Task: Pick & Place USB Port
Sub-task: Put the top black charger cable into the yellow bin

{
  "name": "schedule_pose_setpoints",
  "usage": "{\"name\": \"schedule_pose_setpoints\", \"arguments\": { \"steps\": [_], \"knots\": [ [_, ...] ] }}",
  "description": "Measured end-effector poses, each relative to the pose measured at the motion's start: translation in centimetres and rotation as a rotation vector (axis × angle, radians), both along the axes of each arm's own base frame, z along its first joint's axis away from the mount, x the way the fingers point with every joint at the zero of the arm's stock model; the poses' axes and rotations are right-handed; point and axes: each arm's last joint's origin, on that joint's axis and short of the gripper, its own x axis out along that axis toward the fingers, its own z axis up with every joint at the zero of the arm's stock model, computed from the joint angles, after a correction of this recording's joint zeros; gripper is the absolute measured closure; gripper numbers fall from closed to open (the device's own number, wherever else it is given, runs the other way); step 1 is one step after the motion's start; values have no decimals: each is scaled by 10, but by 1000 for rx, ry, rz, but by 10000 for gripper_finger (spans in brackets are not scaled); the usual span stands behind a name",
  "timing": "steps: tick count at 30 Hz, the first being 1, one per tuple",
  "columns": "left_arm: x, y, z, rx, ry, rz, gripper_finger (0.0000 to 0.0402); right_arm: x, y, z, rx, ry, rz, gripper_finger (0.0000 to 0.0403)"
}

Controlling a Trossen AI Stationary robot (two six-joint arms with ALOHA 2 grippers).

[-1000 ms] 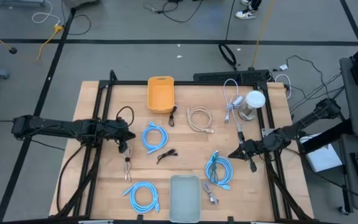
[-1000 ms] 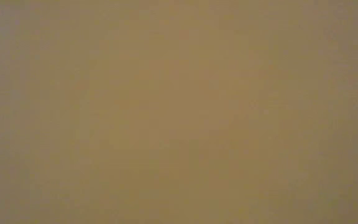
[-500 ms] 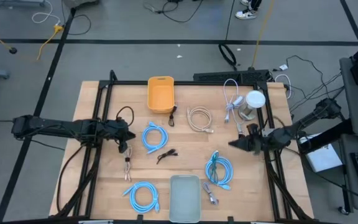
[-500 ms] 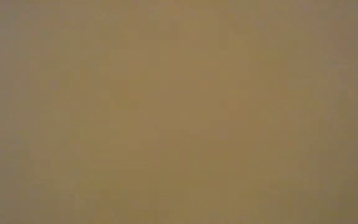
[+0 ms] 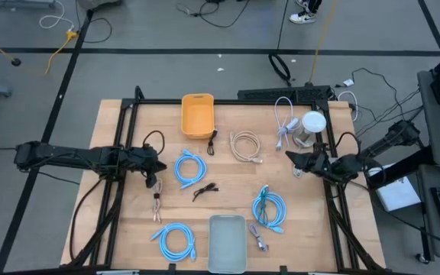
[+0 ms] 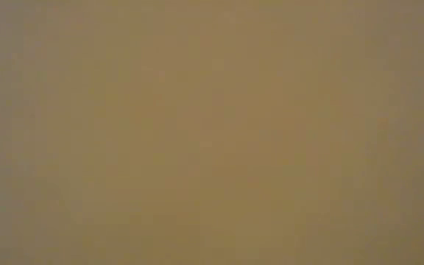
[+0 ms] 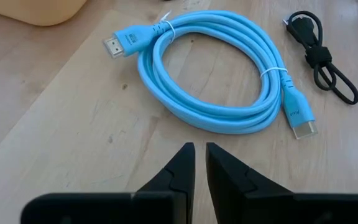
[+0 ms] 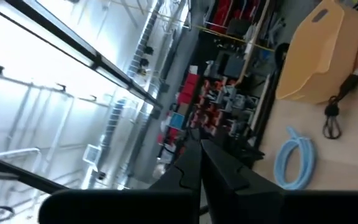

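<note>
The right hand (image 5: 295,162), fingers together and empty, hovers near the white cup (image 5: 309,127). The left hand (image 5: 157,166), slightly open and empty, rests beside a blue cable (image 7: 219,74).

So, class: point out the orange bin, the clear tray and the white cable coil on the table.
orange bin (image 5: 197,116), high view, on its inner floor.
clear tray (image 5: 227,243), high view, on the middle of its base.
white cable coil (image 5: 244,145), high view, on a strand of the loop.

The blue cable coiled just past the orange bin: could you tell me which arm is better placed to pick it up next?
Probably the left. The left gripper sits beside that blue cable, fingers slightly open, facing it; the right gripper is across the table.
</note>
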Motion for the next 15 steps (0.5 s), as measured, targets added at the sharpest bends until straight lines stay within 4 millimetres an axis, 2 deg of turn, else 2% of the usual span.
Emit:
{"name": "schedule_pose_setpoints", "arguments": {
  "steps": [6, 9, 15],
  "knots": [
    [6, 6, 10, 382, -50, -28, 360, 1, 0, -1, -27, 23, -5, 399],
    [11, 7, 19, 397, -144, 23, 360, 0, -1, -2, -72, 54, -58, 399],
    [20, 9, 43, 287, -454, 172, 360, -1, -4, -3, -89, 110, -205, 399]
  ]
}}
